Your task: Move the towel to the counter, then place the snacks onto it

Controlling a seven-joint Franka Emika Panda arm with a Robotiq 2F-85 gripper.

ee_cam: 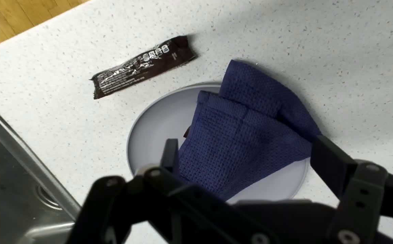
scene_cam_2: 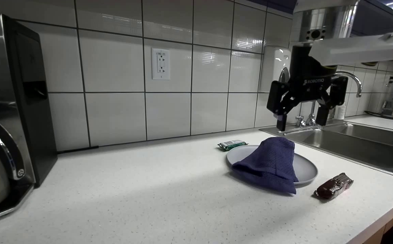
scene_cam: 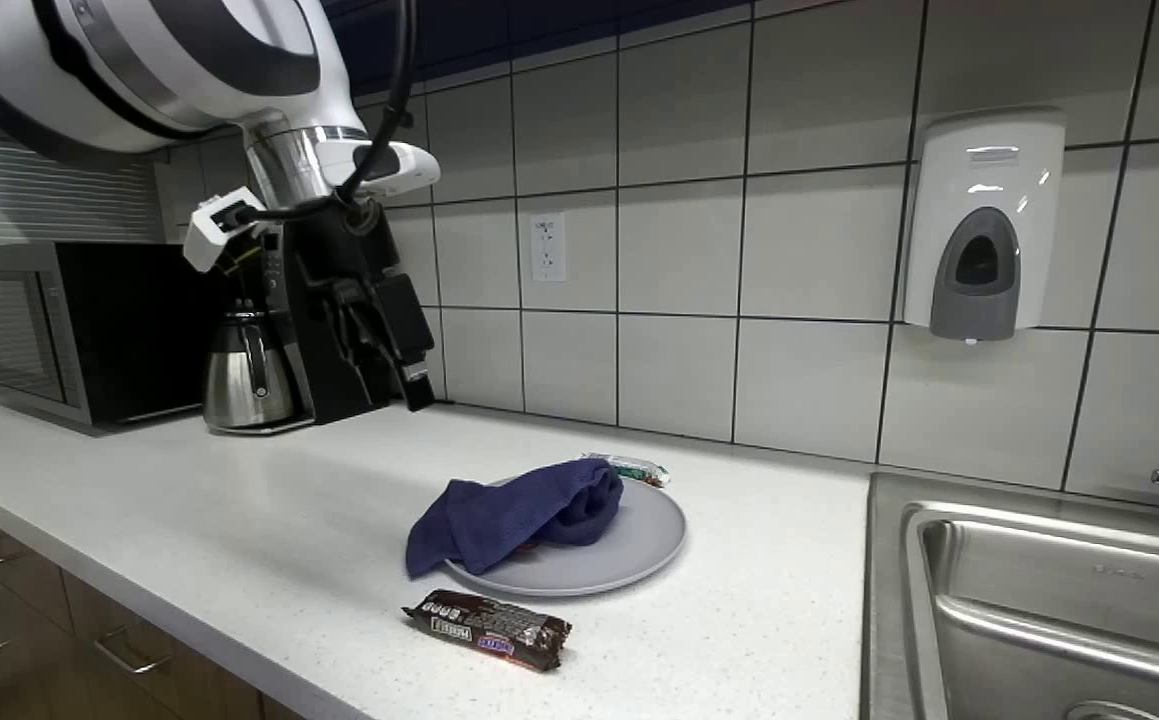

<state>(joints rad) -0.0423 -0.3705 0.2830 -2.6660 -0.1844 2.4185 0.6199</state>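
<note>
Towel (ee_cam: pixel 240 142): navy, folded over itself, it lay mostly on the grey plate (ee_cam: pixel 152 135); in the wrist view a flap passed the plate's rim between 12 and 3 o'clock, and whether that flap touched the counter (ee_cam: pixel 359 78) I could not tell
Towel's edge: a reddish-brown sliver (ee_cam: pixel 186 132) peeped out from beneath the towel, over the plate, too small to name
Gripper (scene_cam_2: pixel 301 124): its fingers (scene_cam_2: pixel 281 123) stood spread, well apart; it hung above the counter, clear of the towel, toward 1 o'clock of it in an exterior view
Dark snack (ee_cam: pixel 143 67): its shiny brown wrapper lay on the counter just beside the plate, between 10 and 11 o'clock in the wrist view
Green snack (scene_cam_2: pixel 232 145): it lay on the counter just beside the plate, at 10 o'clock in an exterior view
Sink (ee_cam: pixel 10 189): its steel basin stood between 8 and 9 o'clock of the plate in the wrist view
Soap dispenser (scene_cam: pixel 984 220): it hung on the tiled wall (scene_cam: pixel 679 260) at 2 o'clock of the plate in an exterior view
Outlet (scene_cam: pixel 547 246): it sat in that wall at 12 o'clock of the plate in an exterior view
</note>
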